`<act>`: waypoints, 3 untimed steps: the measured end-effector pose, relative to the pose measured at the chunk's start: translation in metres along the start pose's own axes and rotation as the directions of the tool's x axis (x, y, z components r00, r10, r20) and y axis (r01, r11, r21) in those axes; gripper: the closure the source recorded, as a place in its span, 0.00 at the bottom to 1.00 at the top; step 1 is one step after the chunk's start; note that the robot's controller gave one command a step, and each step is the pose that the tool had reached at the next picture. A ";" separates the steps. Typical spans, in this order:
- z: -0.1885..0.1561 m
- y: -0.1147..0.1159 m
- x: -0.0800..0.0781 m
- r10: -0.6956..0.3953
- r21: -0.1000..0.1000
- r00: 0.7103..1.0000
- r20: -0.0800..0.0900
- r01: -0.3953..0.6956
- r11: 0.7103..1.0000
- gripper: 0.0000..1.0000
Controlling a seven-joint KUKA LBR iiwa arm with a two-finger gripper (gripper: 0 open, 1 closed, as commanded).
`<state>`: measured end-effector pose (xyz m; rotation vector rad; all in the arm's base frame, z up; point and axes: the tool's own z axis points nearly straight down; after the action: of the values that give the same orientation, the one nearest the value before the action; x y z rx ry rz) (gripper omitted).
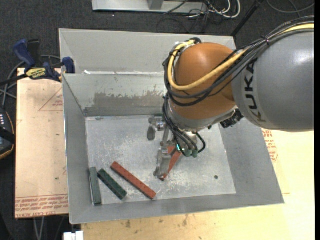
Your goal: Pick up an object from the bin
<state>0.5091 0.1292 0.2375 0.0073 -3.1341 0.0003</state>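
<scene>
My gripper [164, 171] reaches down to the bin floor, right of centre near the front. It is open beside a short red-brown bar [173, 162], which stands tilted against the grey finger [161, 163] with its lower end close to the floor. A longer red-brown bar [132, 180] lies flat just left of the gripper, running diagonally. A dark green bar [112, 184] lies beside that one, further left.
A grey-green bar [94, 186] lies along the front left corner of the bin. The arm's orange dome and cables hang over the bin's back right. Bare floor lies to the right of the gripper and at the back left.
</scene>
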 end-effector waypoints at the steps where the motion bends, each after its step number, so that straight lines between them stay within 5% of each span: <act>1: 0.139 0.001 -0.012 -0.027 0.000 1.000 0.000 0.027 1.000 0.00; 2: 0.158 0.055 -0.016 0.024 -0.004 1.000 0.007 -0.024 1.000 0.00; 3: 0.157 0.052 -0.016 0.031 -0.002 1.000 0.008 -0.031 1.000 1.00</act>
<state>0.5241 0.1808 0.0802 -0.0407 -3.1419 -0.0028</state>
